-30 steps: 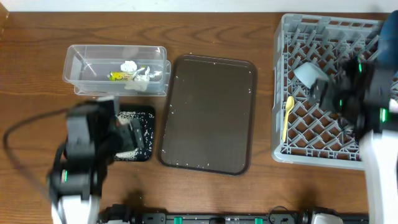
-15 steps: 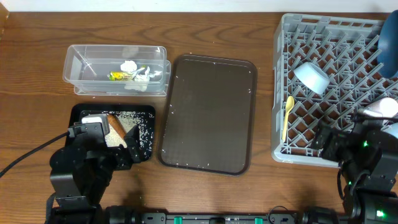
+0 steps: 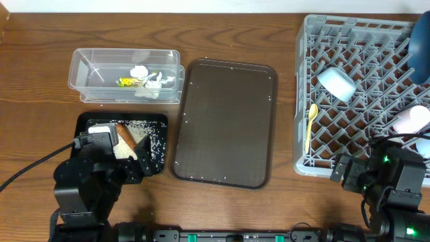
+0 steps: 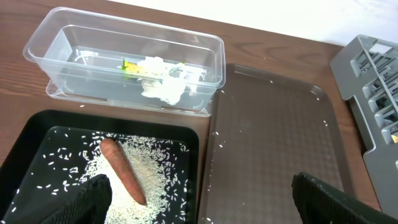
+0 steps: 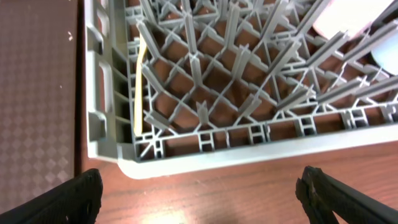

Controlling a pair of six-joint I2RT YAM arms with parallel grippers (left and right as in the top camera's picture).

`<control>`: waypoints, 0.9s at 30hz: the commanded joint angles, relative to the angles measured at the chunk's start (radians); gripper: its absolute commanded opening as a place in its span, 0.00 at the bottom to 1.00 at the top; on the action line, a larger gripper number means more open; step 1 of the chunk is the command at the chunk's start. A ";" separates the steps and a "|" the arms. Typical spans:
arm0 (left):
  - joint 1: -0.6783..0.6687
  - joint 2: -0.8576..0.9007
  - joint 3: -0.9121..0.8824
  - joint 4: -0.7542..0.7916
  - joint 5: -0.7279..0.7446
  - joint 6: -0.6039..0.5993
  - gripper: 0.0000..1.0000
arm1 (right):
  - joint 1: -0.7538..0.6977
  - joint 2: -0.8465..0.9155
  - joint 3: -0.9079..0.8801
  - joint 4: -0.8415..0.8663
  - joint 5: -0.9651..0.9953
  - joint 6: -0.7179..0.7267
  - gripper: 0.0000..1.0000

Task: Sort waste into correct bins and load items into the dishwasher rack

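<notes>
The clear tub [image 3: 80,74] holds crumpled tissue [image 4: 165,87] and a yellow-green wrapper [image 4: 134,65]. Rice [image 4: 149,180] and an orange-brown stick [image 4: 123,171] lie in the black tray [image 4: 37,149]. My left gripper [image 4: 202,205] hangs open and empty above that tray's right edge, its arm low at the near-left [image 3: 138,167]. The grey rack [image 3: 302,101] carries a light-blue bowl [image 3: 336,82], a pale yellow spoon [image 3: 310,126], a pink cup [image 3: 411,119] and a dark-blue plate [image 3: 422,47]. My right gripper [image 5: 202,199] is open and empty over the table before the rack's near-left corner [image 3: 349,176].
A large dark brown serving tray [image 3: 225,121], sprinkled with a few rice grains, lies between the bins and the rack. Bare wooden table [image 3: 40,40] surrounds everything. Both arm bases crowd the near edge.
Both arms have drawn back toward the near edge. The left has uncovered the black tray. The right has left the rack, and the pink cup now shows there.
</notes>
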 commanded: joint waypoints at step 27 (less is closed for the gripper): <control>0.002 -0.005 -0.008 0.001 -0.006 0.010 0.95 | 0.070 -0.351 -0.470 0.840 -0.046 -0.038 0.99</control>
